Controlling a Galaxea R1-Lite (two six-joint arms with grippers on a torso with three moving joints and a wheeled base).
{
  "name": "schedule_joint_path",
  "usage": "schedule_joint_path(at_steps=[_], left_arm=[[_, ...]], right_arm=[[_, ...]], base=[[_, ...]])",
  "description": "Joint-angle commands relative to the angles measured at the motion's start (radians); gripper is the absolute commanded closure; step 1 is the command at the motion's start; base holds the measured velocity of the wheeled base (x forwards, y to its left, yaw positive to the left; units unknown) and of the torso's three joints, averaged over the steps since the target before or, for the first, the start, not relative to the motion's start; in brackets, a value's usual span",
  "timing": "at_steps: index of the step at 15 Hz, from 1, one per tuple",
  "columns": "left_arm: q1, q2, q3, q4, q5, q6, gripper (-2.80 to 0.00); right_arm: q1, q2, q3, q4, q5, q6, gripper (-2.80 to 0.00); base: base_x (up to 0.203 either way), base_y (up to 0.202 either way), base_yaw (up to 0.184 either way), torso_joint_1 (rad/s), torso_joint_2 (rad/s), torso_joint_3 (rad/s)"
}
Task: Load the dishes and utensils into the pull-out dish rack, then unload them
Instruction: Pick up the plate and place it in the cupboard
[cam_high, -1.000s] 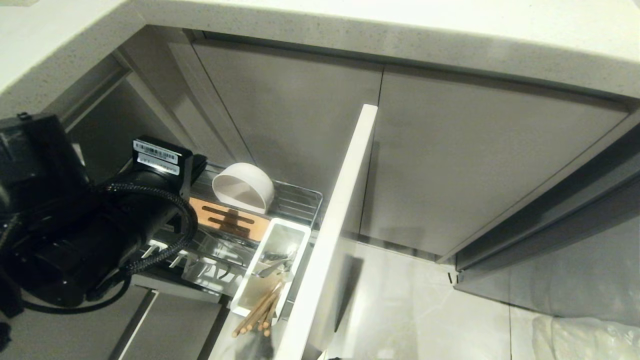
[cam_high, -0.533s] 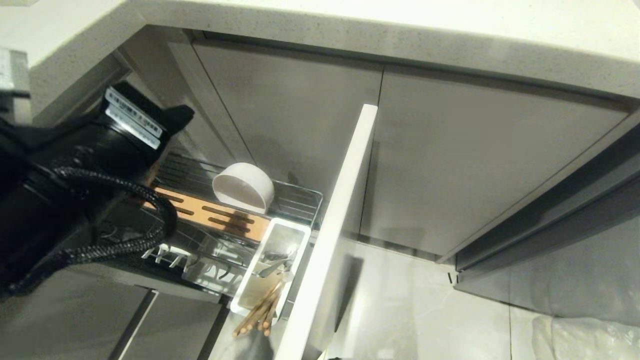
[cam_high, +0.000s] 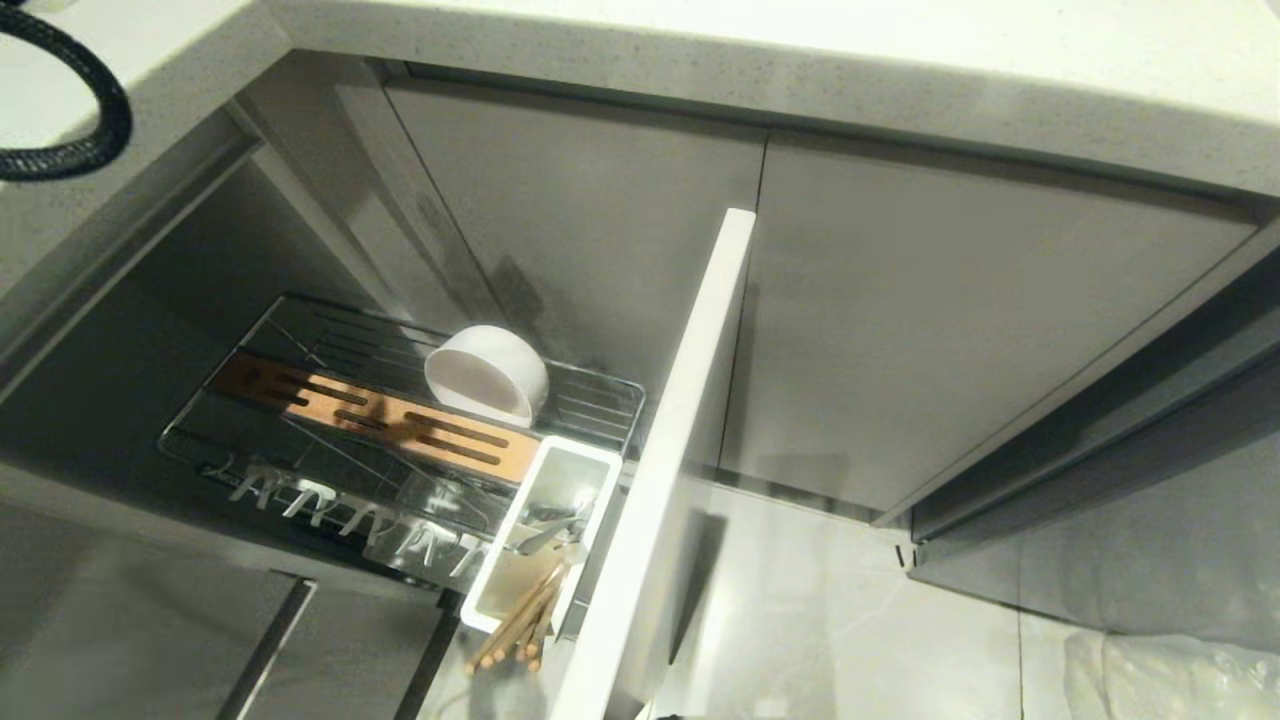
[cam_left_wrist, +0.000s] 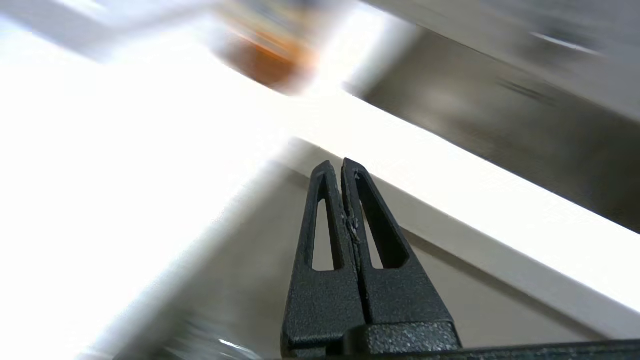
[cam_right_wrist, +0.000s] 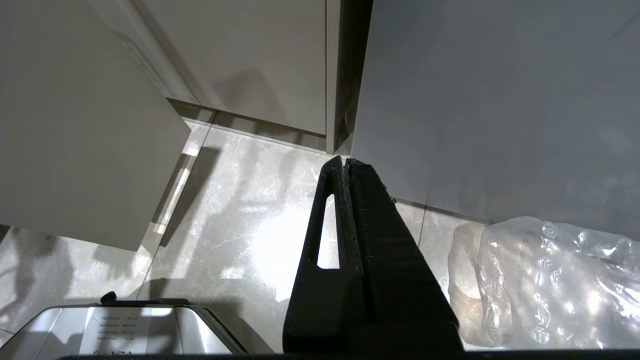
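The pull-out dish rack (cam_high: 592, 402) stands drawn out under the counter, its pale front panel (cam_high: 665, 470) edge-on to me. A cream-white bowl (cam_high: 487, 375) lies on its side on the wires behind the slotted wooden strip (cam_high: 400, 420). The white caddy (cam_high: 590, 470) holds the silver fork (cam_high: 543, 538) and the light-wood chopsticks (cam_high: 518, 622), whose ends stick out over its near end. My left gripper (cam_left_wrist: 341, 167) is shut with nothing in it, before a blurred white counter edge (cam_left_wrist: 450, 165). Of the left arm only a black cable (cam_high: 75, 110) shows in the head view.
Grey cabinet doors (cam_high: 950, 330) close the space behind and to the right of the rack. My right gripper (cam_right_wrist: 345, 161) hangs shut and empty over the marble floor (cam_right_wrist: 240, 200). A clear plastic bag (cam_right_wrist: 540, 280) lies on the floor to the right.
My left arm has lifted up and to the left, out of the head view, leaving the whole rack uncovered. Bowl, fork and chopsticks have not moved.
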Motion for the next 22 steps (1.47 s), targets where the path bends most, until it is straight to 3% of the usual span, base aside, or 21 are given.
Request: schedule_joint_path(at_steps=[1,3,5,8,10,12,14,15,16,17,19,22], left_arm=[[0.159,-0.005,-0.045,0.019,0.007,0.007,0.00],[0.382,-0.017,-0.087,0.080,0.010,0.012,0.00],[0.542,-0.031,-0.129,0.129,0.013,0.013,0.00],[0.600,-0.053,-0.158,0.157,0.077,0.021,0.00],[0.681,-0.061,-0.184,0.224,0.087,0.026,0.00],[0.716,-0.080,-0.226,0.434,0.089,0.003,0.00],[0.730,-0.087,-0.281,0.657,0.085,-0.078,0.00],[0.733,-0.087,-0.327,0.793,0.070,-0.133,0.00],[0.734,-0.084,-0.381,0.914,0.011,-0.195,0.00],[0.741,-0.077,-0.406,0.976,-0.087,-0.234,0.00],[0.816,-0.036,-0.456,1.094,-0.177,-0.291,0.00],[0.826,-0.014,-0.509,1.192,-0.141,-0.344,0.00]], right_arm=[[0.000,0.001,0.000,0.000,0.000,0.000,0.00],[0.000,0.001,0.000,0.000,0.000,0.000,0.00],[0.000,0.001,0.000,0.000,0.000,0.000,0.00],[0.000,0.001,0.000,0.000,0.000,0.000,0.00],[0.000,0.001,0.000,0.000,0.000,0.000,0.00],[0.000,0.001,0.000,0.000,0.000,0.000,0.00],[0.000,0.001,0.000,0.000,0.000,0.000,0.00],[0.000,0.001,0.000,0.000,0.000,0.000,0.00],[0.000,0.001,0.000,0.000,0.000,0.000,0.00],[0.000,0.001,0.000,0.000,0.000,0.000,0.00],[0.000,0.001,0.000,0.000,0.000,0.000,0.00],[0.000,0.001,0.000,0.000,0.000,0.000,0.00]], base=[[0.000,0.000,0.000,0.000,0.00,0.000],[0.000,0.000,0.000,0.000,0.00,0.000],[0.000,0.000,0.000,0.000,0.00,0.000],[0.000,0.000,0.000,0.000,0.00,0.000],[0.000,0.000,0.000,0.000,0.00,0.000],[0.000,0.000,0.000,0.000,0.00,0.000],[0.000,0.000,0.000,0.000,0.00,0.000],[0.000,0.000,0.000,0.000,0.00,0.000],[0.000,0.000,0.000,0.000,0.00,0.000],[0.000,0.000,0.000,0.000,0.00,0.000],[0.000,0.000,0.000,0.000,0.00,0.000],[0.000,0.000,0.000,0.000,0.00,0.000]])
